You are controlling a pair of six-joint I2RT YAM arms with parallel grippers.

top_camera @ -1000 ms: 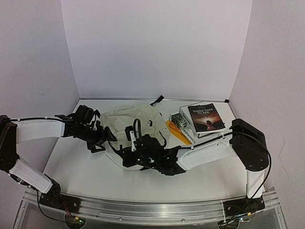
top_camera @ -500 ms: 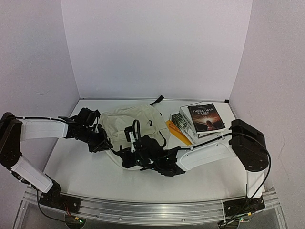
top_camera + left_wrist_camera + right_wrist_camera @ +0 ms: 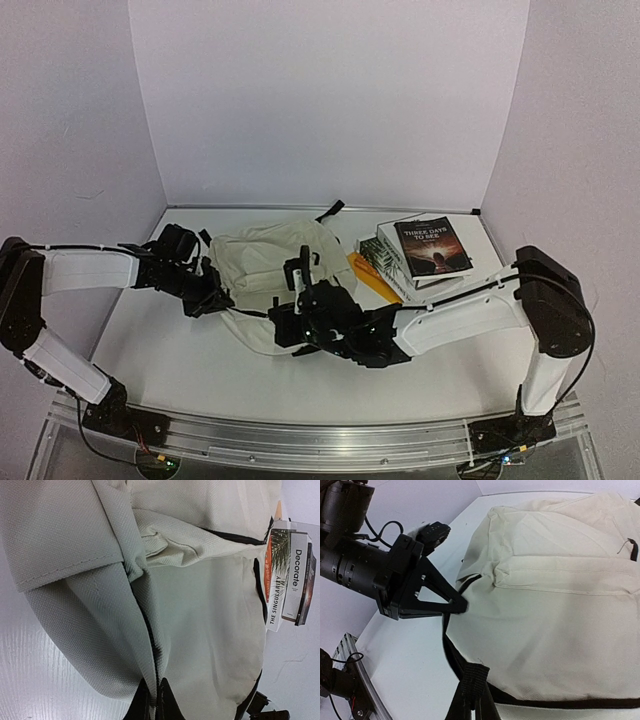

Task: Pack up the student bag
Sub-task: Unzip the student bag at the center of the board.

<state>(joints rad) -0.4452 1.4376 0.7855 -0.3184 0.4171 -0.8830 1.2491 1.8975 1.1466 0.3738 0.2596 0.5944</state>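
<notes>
The student bag (image 3: 262, 258), cream fabric with black trim, lies in the middle of the table. My left gripper (image 3: 217, 299) is at its left edge, shut on a fold of cream fabric along the black zipper (image 3: 153, 650). The left wrist view shows that fold pinched between the black fingertips (image 3: 167, 702). My right gripper (image 3: 292, 318) is at the bag's near edge, shut on the black pull tab of the bag's zipper. In the right wrist view the left gripper (image 3: 458, 603) touches the bag (image 3: 560, 605) at its left side.
A stack of books (image 3: 422, 255) sits to the right of the bag, a dark-covered one on top. An orange flat item (image 3: 371, 277) lies between them. The book spines (image 3: 290, 580) show in the left wrist view. Purple walls enclose the table on three sides.
My left gripper has moved in and shut on the bag's left edge. The right arm has shifted a little right, with the zipper pull still in its jaws.
</notes>
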